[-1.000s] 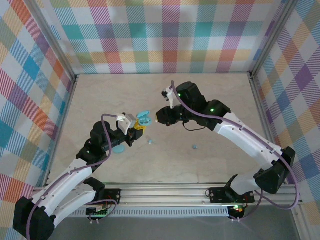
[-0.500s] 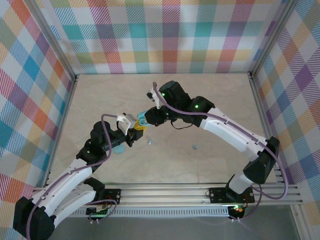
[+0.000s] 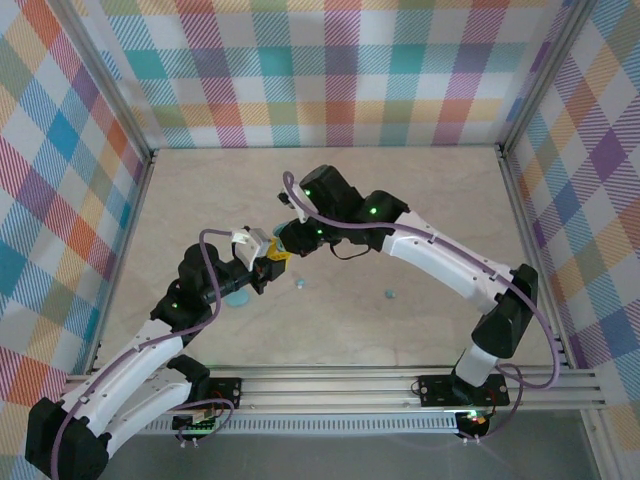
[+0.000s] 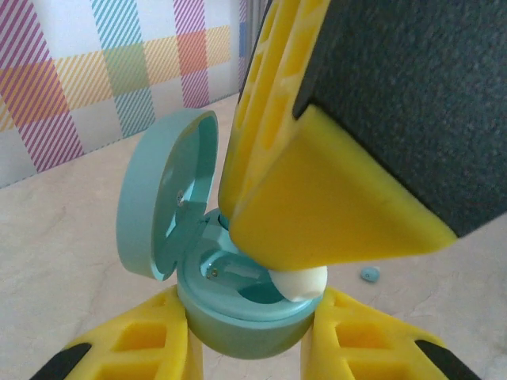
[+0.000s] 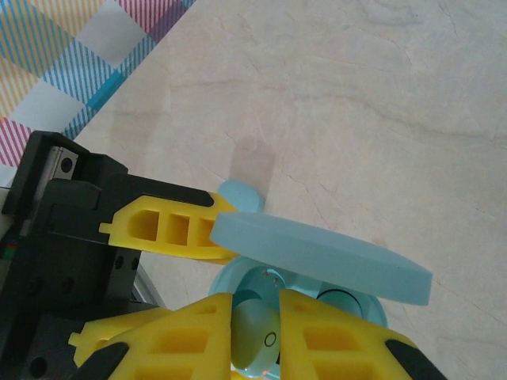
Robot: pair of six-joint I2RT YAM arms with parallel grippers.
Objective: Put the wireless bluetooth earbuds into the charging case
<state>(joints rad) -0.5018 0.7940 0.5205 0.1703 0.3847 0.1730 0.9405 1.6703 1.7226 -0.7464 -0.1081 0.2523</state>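
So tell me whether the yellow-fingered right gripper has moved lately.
Yes: the right gripper moved left, away from the right-hand pale-blue earbud on the table.
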